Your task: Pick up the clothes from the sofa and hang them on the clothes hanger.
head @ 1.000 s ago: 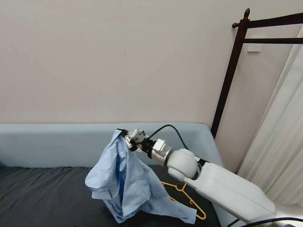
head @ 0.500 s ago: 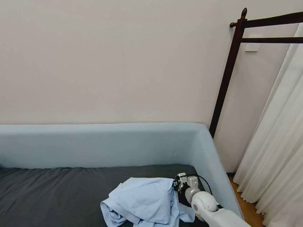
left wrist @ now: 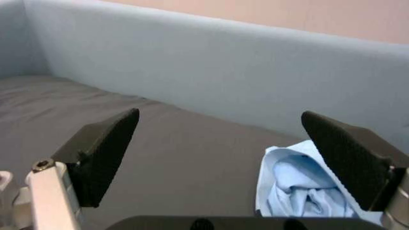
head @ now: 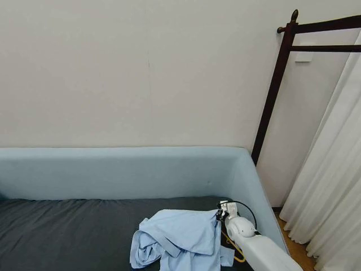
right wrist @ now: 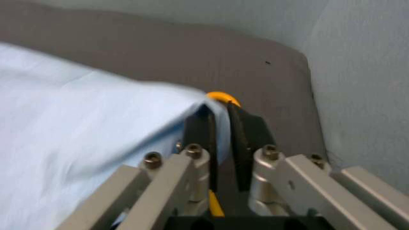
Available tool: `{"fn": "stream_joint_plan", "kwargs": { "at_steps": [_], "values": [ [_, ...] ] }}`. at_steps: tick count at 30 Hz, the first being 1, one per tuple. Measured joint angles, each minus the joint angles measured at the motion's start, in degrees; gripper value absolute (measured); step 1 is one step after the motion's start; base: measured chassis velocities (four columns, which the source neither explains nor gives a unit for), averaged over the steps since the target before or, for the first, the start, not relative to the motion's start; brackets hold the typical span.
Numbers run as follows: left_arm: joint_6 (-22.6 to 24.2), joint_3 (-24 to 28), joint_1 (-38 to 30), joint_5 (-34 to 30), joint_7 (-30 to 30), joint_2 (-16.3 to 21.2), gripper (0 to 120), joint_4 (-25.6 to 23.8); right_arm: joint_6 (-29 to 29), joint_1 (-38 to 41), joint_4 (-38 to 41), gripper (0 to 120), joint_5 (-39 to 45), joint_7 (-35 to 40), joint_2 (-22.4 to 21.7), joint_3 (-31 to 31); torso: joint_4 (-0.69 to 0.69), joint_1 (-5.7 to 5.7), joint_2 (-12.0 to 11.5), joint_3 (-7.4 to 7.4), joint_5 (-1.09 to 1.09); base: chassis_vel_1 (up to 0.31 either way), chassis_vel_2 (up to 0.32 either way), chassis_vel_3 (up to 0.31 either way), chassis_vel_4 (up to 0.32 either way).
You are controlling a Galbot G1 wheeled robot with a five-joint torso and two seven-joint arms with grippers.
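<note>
Down at the right end of the sofa, the right end effector is letting go of a fold of the shirt by a hanger, while the left end effector hovers wide open above the seat.

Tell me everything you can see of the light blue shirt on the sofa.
The light blue shirt is thin, soft-looking cloth, crumpled in a loose heap with deep folds and a band-like strip, perhaps a collar or cuff. It lies on the dark grey seat cushion near the sofa's right end. The right gripper is opening at one edge of it. A yellow hanger peeks out just beyond that edge.
</note>
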Motion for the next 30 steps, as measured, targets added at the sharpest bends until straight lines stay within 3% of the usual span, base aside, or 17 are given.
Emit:
{"fn": "stream_joint_plan", "kwargs": {
  "at_steps": [8,9,13,14,17,22,25,30],
  "values": [
    [0.3,0.7,-1.5,1.7,0.5,0.9,100,0.3,-2.4,-11.6,22.5,47,-2.2,-0.5,-10.2,2.0,0.02,0.0,0.0,-0.01,-0.03,0.0,0.0,0.0,0.0],
    [0.3,0.7,-1.5,1.7,0.5,0.9,100,0.3,-2.4,-11.6,22.5,47,-2.2,-0.5,-10.2,2.0,0.02,0.0,0.0,-0.01,-0.03,0.0,0.0,0.0,0.0],
    [0.3,0.4,-1.1,1.7,0.5,1.0,100,0.4,1.2,-20.2,31.3,65,-9.8,-0.3,-11.5,0.1,-0.02,-0.01,0.0,-0.01,-0.03,0.0,0.0,0.0,0.0],
    [0.3,0.4,-1.1,1.7,0.5,1.0,100,0.4,1.2,-20.2,31.3,65,-9.8,-0.3,-11.5,0.1,-0.02,-0.01,0.0,-0.01,-0.03,0.0,0.0,0.0,0.0],
    [0.2,-0.1,0.1,1.3,0.6,1.6,100,-0.1,7.0,-21.0,28.7,80,-18.7,-1.1,-7.9,-4.4,0.04,-0.02,0.0,-0.01,-0.02,0.0,0.0,0.0,0.0],
    [-0.3,-1.2,1.3,0.6,1.7,4.8,100,-0.3,10.8,-18.9,23.7,97,-24.1,-1.2,-4.3,-10.5,0.04,-0.01,0.0,-0.01,-0.02,0.0,0.0,0.0,0.0],
    [-0.5,-1.5,1.9,0.3,2.5,6.7,100,-0.1,12.4,-17.7,21.0,100,-28.8,-0.6,-2.5,-14.2,0.03,-0.01,0.0,0.0,-0.03,0.0,0.0,0.0,0.0],
    [-0.6,-1.1,2.0,1.2,2.8,6.7,100,-0.2,14.0,-16.1,16.3,100,-34.3,0.1,-0.2,-18.8,0.02,-0.01,0.0,0.0,-0.04,0.0,0.0,0.0,0.0]
  ]
}}
